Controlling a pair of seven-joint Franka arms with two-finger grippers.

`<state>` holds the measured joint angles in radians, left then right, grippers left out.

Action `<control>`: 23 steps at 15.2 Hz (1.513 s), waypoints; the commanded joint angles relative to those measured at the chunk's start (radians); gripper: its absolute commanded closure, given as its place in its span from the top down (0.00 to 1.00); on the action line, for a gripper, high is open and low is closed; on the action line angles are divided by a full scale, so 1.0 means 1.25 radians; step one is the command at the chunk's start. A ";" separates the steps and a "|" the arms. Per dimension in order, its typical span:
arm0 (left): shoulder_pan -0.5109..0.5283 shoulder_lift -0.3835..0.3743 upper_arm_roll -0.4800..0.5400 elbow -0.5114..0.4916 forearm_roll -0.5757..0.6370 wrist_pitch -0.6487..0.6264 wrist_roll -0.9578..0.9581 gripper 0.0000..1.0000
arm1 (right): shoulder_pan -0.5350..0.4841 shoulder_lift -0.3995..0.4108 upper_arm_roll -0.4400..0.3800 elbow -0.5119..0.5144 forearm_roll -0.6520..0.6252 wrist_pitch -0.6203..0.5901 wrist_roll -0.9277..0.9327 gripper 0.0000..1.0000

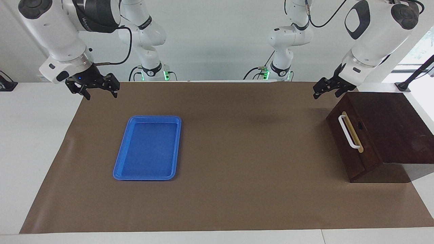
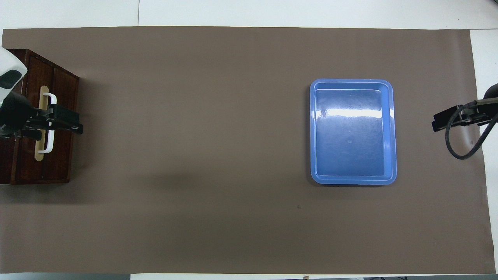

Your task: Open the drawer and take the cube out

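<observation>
The layout is recorded across the facing view, with the blue plastic tray (image 1: pixel 147 148) taken as the landmark.

The right gripper (image 1: pixel 98 90), black and two-fingered on a white Franka arm, is held in the air over the edge of the brown table mat (image 1: pixel 237 162) at the right arm's end of the table, raised and clear of the tray, closer to the robots than the tray is. Its fingers are seen spread apart, with nothing between them.

The tray, a shallow rectangle with rounded corners, is seen lying flat on the mat toward the right arm's end.

The left gripper (image 1: pixel 324 90), also black, is held in the air well apart from the tray, near the front of the dark brown wooden box (image 1: pixel 390 132). Its fingers are spread; nothing is pinched.

The box is placed at the left arm's end of the table, well apart from the tray. Its sliding drawer (image 1: pixel 352 142) is noted as pushed fully in, its front turned toward the tray, with the white bar handle (image 1: pixel 348 131) on a tan strip untouched.

The cube is not visible in either view.
</observation>
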<state>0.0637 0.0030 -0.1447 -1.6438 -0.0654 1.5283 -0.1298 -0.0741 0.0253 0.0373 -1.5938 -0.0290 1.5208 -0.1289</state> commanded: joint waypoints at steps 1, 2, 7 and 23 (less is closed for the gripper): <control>0.003 -0.009 -0.002 -0.007 0.017 0.000 0.012 1.00 | -0.014 -0.013 0.008 -0.013 -0.003 0.004 -0.020 1.00; 0.003 -0.009 -0.002 -0.005 0.017 -0.005 0.012 1.00 | -0.014 -0.013 0.009 -0.013 -0.003 0.004 -0.020 1.00; 0.013 -0.013 -0.002 -0.007 0.017 0.001 0.026 1.00 | -0.016 -0.012 0.009 -0.011 -0.001 0.007 -0.017 1.00; -0.020 0.103 -0.007 -0.154 0.263 0.342 -0.014 1.00 | -0.007 -0.023 0.008 -0.002 -0.001 0.012 0.016 1.00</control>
<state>0.0319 0.1196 -0.1625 -1.7864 0.2259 1.8771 -0.1387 -0.0733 0.0083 0.0394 -1.5915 -0.0290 1.5225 -0.1238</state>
